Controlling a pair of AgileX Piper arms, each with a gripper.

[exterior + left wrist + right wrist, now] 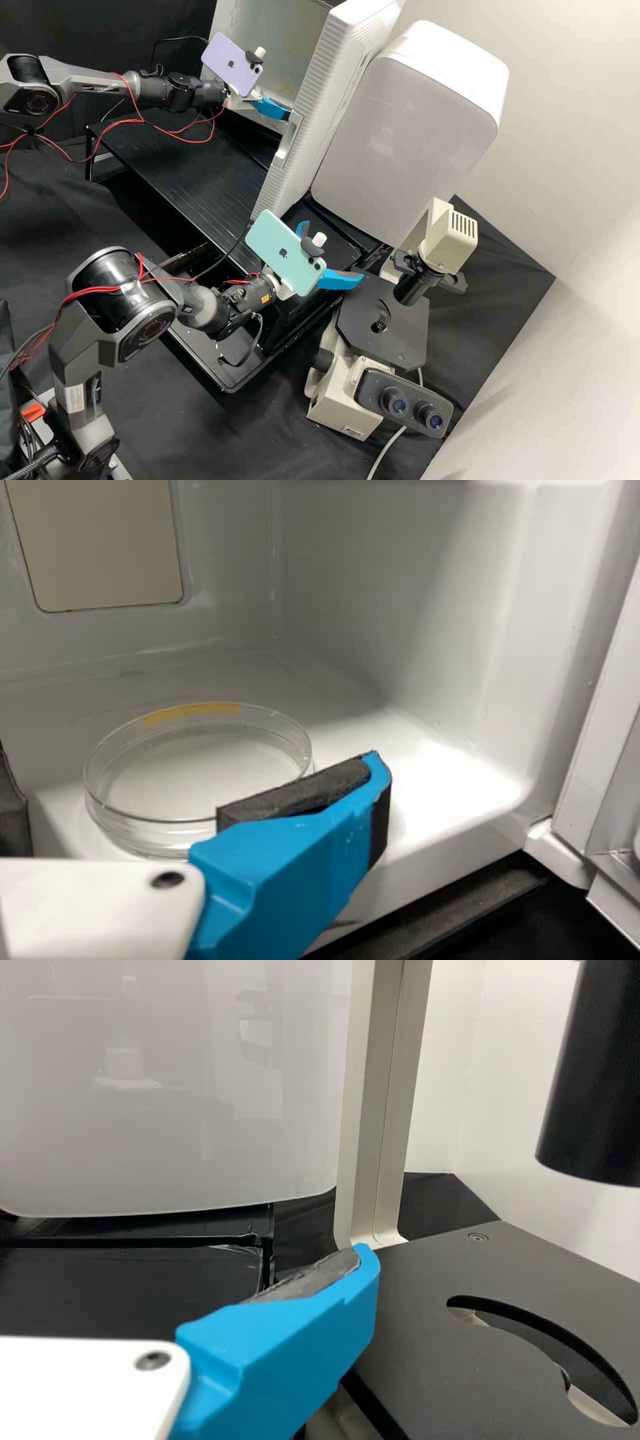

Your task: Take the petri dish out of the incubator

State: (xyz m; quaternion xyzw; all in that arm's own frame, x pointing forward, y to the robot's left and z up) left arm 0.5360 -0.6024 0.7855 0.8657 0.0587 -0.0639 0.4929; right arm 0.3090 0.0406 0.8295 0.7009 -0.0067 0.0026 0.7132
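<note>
A clear petri dish [195, 770] with a yellow strip on its rim rests on the white floor of the incubator [440, 780], near the front lip. My left gripper [275, 109] is at the incubator's opening [280, 60] and open. One blue finger [300, 850] lies just beside the dish, and a dark pad shows at the dish's other side. Nothing is held. My right gripper [333, 257] is open and empty. It hangs low at the edge of the microscope's black stage [480, 1300], away from the dish.
A white and grey microscope [373, 373] stands at the front right with its black stage [383, 327]. A separate bulky white appliance [413, 127] looms above it. A black ribbed shelf [193, 173] runs under the incubator. Red cables trail along both arms.
</note>
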